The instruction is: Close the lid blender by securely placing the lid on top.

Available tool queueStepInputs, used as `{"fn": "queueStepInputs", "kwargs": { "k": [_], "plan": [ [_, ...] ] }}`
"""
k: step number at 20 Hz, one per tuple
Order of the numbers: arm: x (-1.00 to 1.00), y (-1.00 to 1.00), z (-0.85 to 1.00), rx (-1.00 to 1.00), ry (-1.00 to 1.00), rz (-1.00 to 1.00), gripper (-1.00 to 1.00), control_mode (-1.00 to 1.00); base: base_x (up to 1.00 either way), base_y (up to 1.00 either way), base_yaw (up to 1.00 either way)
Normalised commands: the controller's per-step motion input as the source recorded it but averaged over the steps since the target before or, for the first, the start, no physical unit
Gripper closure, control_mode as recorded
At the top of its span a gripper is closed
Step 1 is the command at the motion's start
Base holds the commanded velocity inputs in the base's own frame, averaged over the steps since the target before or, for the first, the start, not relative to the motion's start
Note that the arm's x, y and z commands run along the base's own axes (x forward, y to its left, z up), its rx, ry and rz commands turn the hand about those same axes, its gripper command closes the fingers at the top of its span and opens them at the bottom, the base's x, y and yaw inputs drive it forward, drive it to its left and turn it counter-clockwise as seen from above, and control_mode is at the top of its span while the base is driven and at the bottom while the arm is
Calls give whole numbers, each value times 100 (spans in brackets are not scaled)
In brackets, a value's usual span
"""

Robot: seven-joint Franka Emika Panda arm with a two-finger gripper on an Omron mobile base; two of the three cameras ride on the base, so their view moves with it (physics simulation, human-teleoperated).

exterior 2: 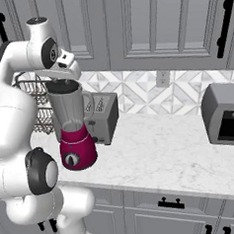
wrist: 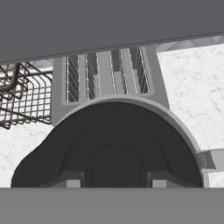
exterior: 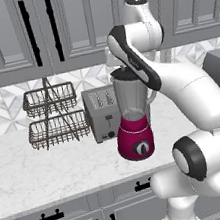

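Observation:
The blender (exterior: 132, 109) stands on the marble counter: a clear grey jar with a side handle on a magenta base (exterior 2: 78, 150) with a round dial. A dark round lid (wrist: 113, 135) sits level at the jar's mouth, and the jar's grey rim (wrist: 168, 116) curves around it. Whether the lid is fully seated I cannot tell. My gripper (wrist: 114, 183) points straight down over the jar, its two fingertips open above the lid's raised centre knob. The hand (exterior 2: 65, 63) hangs right above the jar top, where the dark lid (exterior: 123, 73) also shows.
A boxy grey toaster (exterior: 102, 114) stands just behind the blender. A two-tier wire basket rack (exterior: 52, 116) is to its left. A dark grey appliance (exterior 2: 225, 114) sits at the right end of the counter (exterior 2: 161, 150). Wall cabinets hang overhead.

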Motion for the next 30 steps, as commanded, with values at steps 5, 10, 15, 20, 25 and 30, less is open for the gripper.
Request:
{"fn": "queueStepInputs", "kwargs": {
  "k": [5,10,15,20,25,30],
  "plan": [
    [3,0,-49,-4,1,2,100,-100,0,0,0],
    [0,0,-56,-7,0,3,100,-100,0,0,0],
    [0,0,-62,-12,-4,0,100,-100,0,0,0],
    [8,0,-61,-11,-9,0,100,-100,0,0,0],
    [20,0,-54,-7,-8,0,100,-100,0,0,0],
    [25,0,-50,-5,-7,0,100,-100,0,0,0]
  ]
}}
